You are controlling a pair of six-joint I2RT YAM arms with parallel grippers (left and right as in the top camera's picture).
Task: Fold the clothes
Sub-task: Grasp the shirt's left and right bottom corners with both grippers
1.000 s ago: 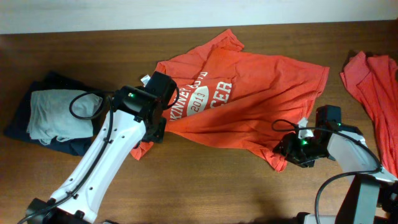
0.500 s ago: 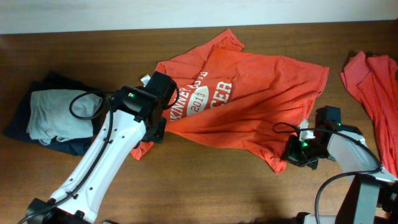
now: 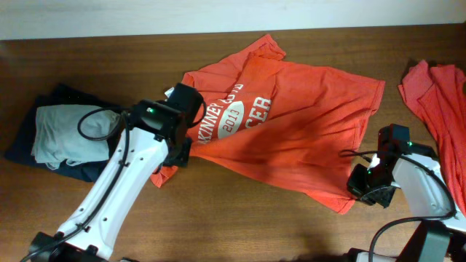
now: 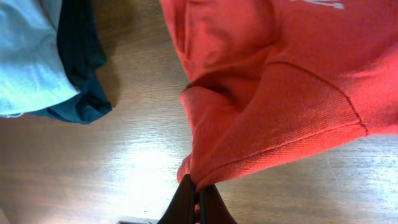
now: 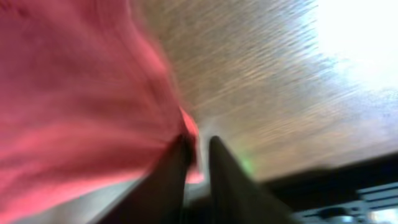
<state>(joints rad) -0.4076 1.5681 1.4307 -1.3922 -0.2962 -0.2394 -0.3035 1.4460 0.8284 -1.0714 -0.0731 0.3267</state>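
Left of the left gripper point(image 4: 199, 198) sits the folded navy and grey pile point(image 3: 62, 135), well apart. Leave it alone. Left gripper is clamped on a stitched edge of the orange-red printed T-shirt point(image 3: 306, 124); hem or sleeve, can't tell. Shirt spreads ahead of that gripper and off to its right across the table point(image 3: 240, 225), print up, rumpled.

Step in hand, my read: stretch the shirt flat between both arms before folding. To do it well, hold both grippers low, pull apart evenly, and stop once the diagonal creases go. Don't drag the whole shirt sideways.

Right gripper point(image 5: 199, 142): jaws close together with a shirt corner at their tips. That view is motion-blurred, so can't tell if it pinches cloth or just sits beside it. Verify before pulling.

Right of it, a second orange-red T-shirt point(image 3: 437, 102) lies bunched, cut off by the frame edge. Overhead, both sets of jaws are hidden under the wrists, and the print is partly creased; "2013" and "CER" read clean.
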